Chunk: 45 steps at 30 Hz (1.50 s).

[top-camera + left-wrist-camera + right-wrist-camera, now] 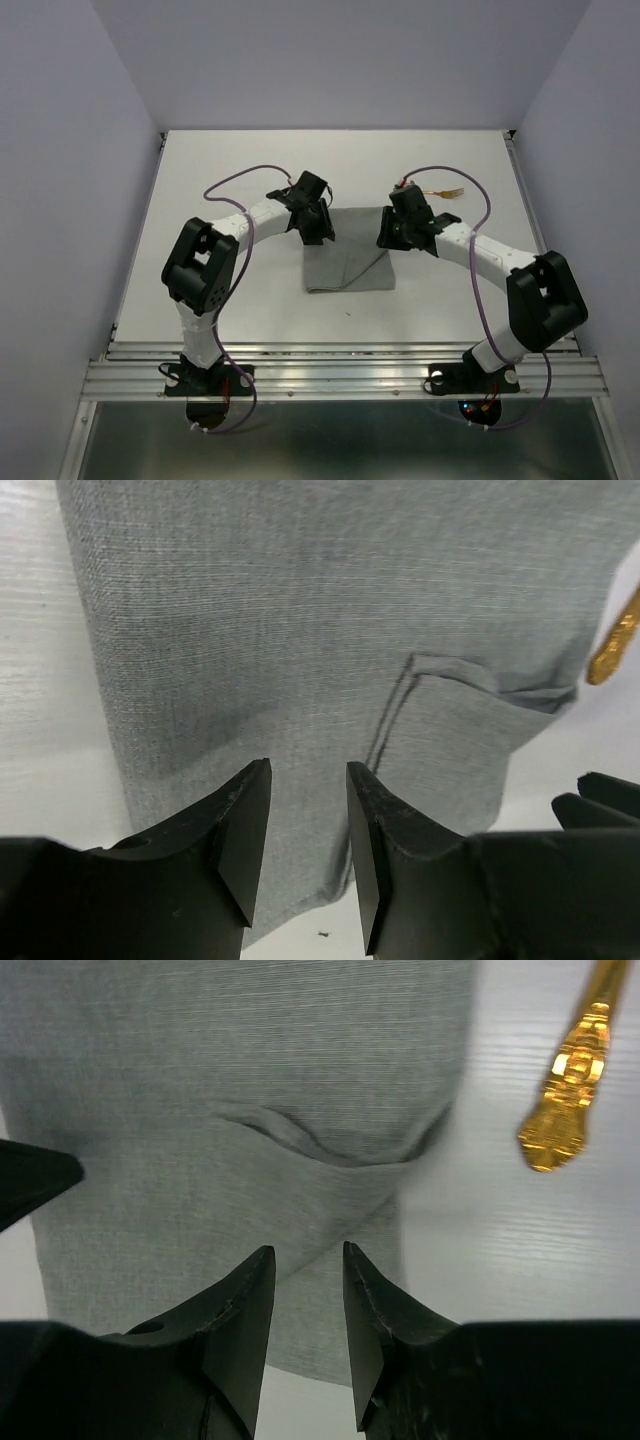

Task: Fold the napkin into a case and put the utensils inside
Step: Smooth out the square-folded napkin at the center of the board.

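We were folding: the grey napkin (348, 262) lay flat on the bench (230, 180), the gold fork (450, 193) near its far right corner. Our left fingers (240, 830) and right fingers (245, 1300) stood apart above it, holding nothing. Next, we thought, they should pinch an edge and fold it over.

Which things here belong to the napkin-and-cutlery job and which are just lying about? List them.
Job: grey napkin, folded; golden fork beside it; left gripper and right gripper, both open above the napkin.
Just there: purple cables; metal rail.
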Each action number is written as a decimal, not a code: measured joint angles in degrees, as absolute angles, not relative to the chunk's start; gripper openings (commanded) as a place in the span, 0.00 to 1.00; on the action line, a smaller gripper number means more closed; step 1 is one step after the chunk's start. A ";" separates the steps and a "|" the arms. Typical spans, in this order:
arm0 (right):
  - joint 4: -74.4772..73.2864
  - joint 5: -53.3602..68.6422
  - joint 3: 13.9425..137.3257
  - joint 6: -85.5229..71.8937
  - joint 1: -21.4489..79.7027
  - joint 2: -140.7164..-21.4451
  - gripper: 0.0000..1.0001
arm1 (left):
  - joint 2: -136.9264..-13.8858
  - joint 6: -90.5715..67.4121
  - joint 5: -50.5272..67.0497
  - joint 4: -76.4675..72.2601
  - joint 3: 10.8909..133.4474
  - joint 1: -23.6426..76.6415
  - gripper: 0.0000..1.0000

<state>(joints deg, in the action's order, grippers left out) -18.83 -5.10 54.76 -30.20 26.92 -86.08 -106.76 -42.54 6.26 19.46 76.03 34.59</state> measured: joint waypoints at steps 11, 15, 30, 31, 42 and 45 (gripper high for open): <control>-18.55 -3.42 67.22 -29.56 36.38 -102.85 0.38 | -108.16 -41.82 8.67 13.63 68.75 31.68 0.46; -18.26 -2.85 71.44 -29.36 36.40 -108.53 0.38 | -108.16 -41.76 9.52 12.21 68.14 31.22 0.45; -16.60 -6.66 58.43 -29.30 36.42 -99.61 0.35 | -108.25 -42.06 12.40 7.64 65.93 29.36 0.39; -17.04 -7.38 56.47 -29.47 36.42 -97.76 0.35 | -108.14 -42.19 12.53 7.27 65.67 29.12 0.39; -29.91 -13.80 47.31 -33.06 36.42 -80.68 0.36 | -108.01 -43.35 15.11 4.73 64.18 27.99 0.39; -30.96 -14.92 49.21 -33.30 36.42 -80.07 0.36 | -108.01 -43.38 15.18 4.58 64.12 28.01 0.39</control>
